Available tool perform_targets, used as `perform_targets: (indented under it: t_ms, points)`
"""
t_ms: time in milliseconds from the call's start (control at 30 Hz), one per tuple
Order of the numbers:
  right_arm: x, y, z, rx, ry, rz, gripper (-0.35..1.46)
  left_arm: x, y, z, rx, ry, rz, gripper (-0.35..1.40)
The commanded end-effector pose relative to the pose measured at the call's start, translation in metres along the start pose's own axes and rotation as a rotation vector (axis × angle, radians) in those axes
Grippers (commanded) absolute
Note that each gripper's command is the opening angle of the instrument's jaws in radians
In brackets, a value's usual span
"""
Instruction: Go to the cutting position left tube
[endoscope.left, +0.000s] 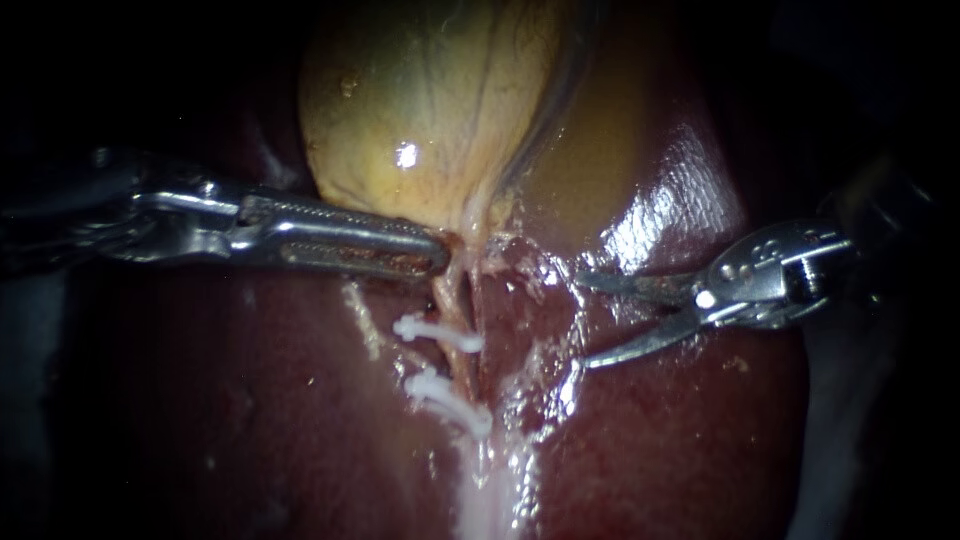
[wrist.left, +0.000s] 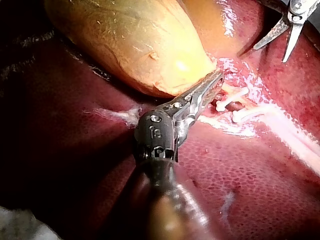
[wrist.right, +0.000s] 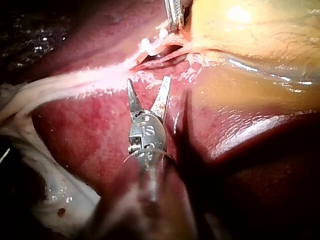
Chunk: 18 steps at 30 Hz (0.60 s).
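Left tube (endoscope.left: 447, 290): left of two pale strands running from the gallbladder neck toward the camera, lying on liver (endoscope.left: 250, 400). Not yet between any blades.

Nearest: near clip (endoscope.left: 447, 397), white, set across the strand.
Next back: far clip (endoscope.left: 437, 333), white, likewise set across. Cutting site judged to be the short bare stretch between the two.

Level with far clip, well apart on the right: right claw (endoscope.left: 583, 321), scissor type, released, blades spread, empty, over liver.

Further back: left claw (endoscope.left: 438, 256), clenched on the neck edge of gallbladder (endoscope.left: 420, 110), apparently holding the strands taut.

Hazards from here:
- Scoring of liver surface if brought across low with blades spread.
- Nick to the right strand, lying between blades and target; safer to come in from above than sideways.
- Contact with either clip, loosening it; keep blades centred in the gap.
- Slack or tearing at the neck if left claw slips or pulls harder.
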Motion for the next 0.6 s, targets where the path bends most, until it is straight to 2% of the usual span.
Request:
perform_targets:
  t_ms: [33, 200, 333, 467, 600]
  points:
    - [0.0000, 0.0000, 0.0000, 0.000, 0.000, 0.000, 1.43, 0.0000, 0.0001, -0.0003, -0.001, 0.000, 0.001, -0.35]
    - [0.0000, 0.0000, 0.0001, 0.000, 0.000, 0.000, 1.43, 0.0004, 0.0009, -0.0020, -0.012, -0.003, -0.002, -0.35]
    - [0.0000, 0.0000, 0.0001, -0.001, 0.000, 0.000, 1.43, 0.0012, 0.0017, -0.0042, -0.003, -0.003, -0.007, -0.35]
    - [0.0001, -0.0001, 0.0001, 0.005, 0.001, 0.001, 1.43, 0.0021, 0.0021, -0.0066, 0.009, 0.017, -0.015, -0.35]
    - [0.0003, -0.0002, 0.0003, 0.012, 0.006, 0.001, 1.43, 0.0023, 0.0022, -0.0074, 0.010, 0.023, -0.023, -0.35]
